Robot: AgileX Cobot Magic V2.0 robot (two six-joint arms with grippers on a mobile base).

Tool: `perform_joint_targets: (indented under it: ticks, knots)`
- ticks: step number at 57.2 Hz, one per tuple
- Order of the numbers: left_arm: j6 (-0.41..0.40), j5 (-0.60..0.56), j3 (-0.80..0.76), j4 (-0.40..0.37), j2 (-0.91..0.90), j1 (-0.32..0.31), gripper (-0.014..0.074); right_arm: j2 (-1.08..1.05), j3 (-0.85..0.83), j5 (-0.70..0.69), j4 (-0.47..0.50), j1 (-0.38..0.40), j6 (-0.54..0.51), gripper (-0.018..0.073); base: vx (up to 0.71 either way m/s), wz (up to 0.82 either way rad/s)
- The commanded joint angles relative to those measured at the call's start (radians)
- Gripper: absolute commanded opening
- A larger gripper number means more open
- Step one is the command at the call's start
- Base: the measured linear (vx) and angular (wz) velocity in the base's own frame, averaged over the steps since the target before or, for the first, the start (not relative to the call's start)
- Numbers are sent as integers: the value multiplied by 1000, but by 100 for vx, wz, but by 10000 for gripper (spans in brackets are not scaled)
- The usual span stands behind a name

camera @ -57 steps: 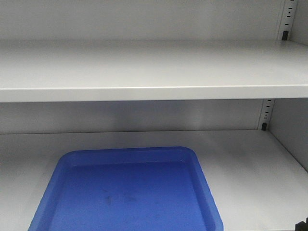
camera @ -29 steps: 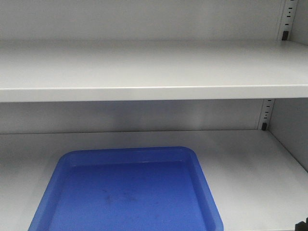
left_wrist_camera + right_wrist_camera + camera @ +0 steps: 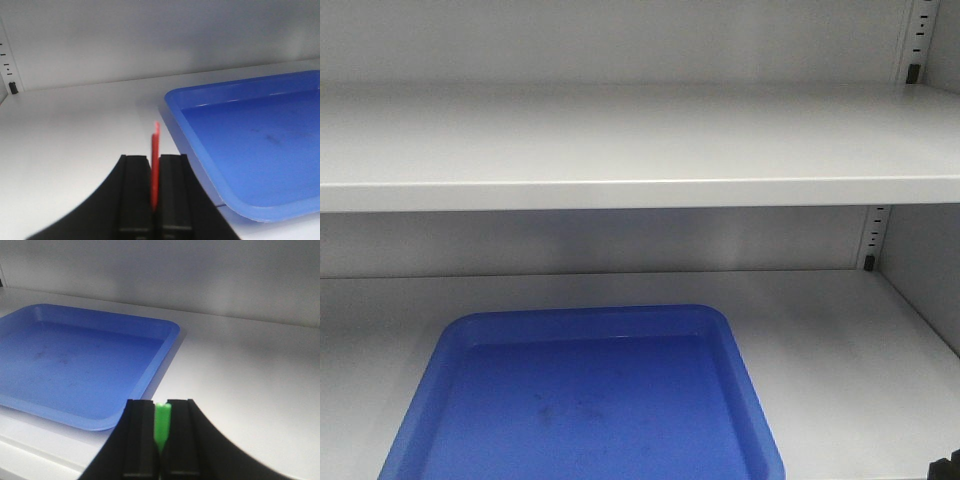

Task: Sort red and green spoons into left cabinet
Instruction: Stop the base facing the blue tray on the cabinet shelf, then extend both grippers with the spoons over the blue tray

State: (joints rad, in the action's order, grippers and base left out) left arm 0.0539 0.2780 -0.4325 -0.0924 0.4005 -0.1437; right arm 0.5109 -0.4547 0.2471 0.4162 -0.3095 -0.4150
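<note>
Pale grey left cabinet (image 3: 620, 150), wide flat shelves, and a blue tray (image 3: 580, 400) is parked on the lower one. The red spoon (image 3: 156, 140) is pinched in the left gripper (image 3: 154, 165), handle poking forward, with the tray ahead to its right. The green spoon (image 3: 162, 422) is clamped in the right gripper (image 3: 161, 410), tray ahead-left. Both arms are held low at the shelf's near edge, and neither can be called nearer.

Everything in view is the inside of a pale grey metal cabinet (image 3: 620, 40). An upper shelf (image 3: 620, 150) spans its width, the front lip catching a thin bright line. The lower shelf (image 3: 840, 340) darkens towards the back panel (image 3: 600, 240). A slotted upright (image 3: 875, 230) with a black clip (image 3: 869, 262) stands in the right rear corner, against the side wall (image 3: 925, 270).
</note>
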Motion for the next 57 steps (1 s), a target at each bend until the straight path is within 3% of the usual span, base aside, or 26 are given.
perform_joint_targets:
  ticks: [1, 8, 25, 33, 40, 57]
  knots:
    - [-13, -132, -24, -47, 10, -5, -6, 24, -30, -98, 15, 1, -2, -3, 0, 0]
    - [-23, -201, -35, -171, 30, -5, -6, 82, -55, -129, 36, 1, -3, -3, 0, 0]
    - [32, -188, -229, -265, 253, -19, -6, 333, -255, -135, 112, 1, -11, -3, 0, 0]
    - [56, -177, -313, -323, 357, -98, -6, 452, -338, -125, 239, -8, -19, -3, 0, 0]
    - [75, -209, -351, -339, 447, -185, -6, 533, -394, -154, 306, -91, -89, -3, 0, 0]
    - [71, -368, -421, -342, 652, -347, -6, 694, -467, -336, 348, -272, -115, -3, 0, 0]
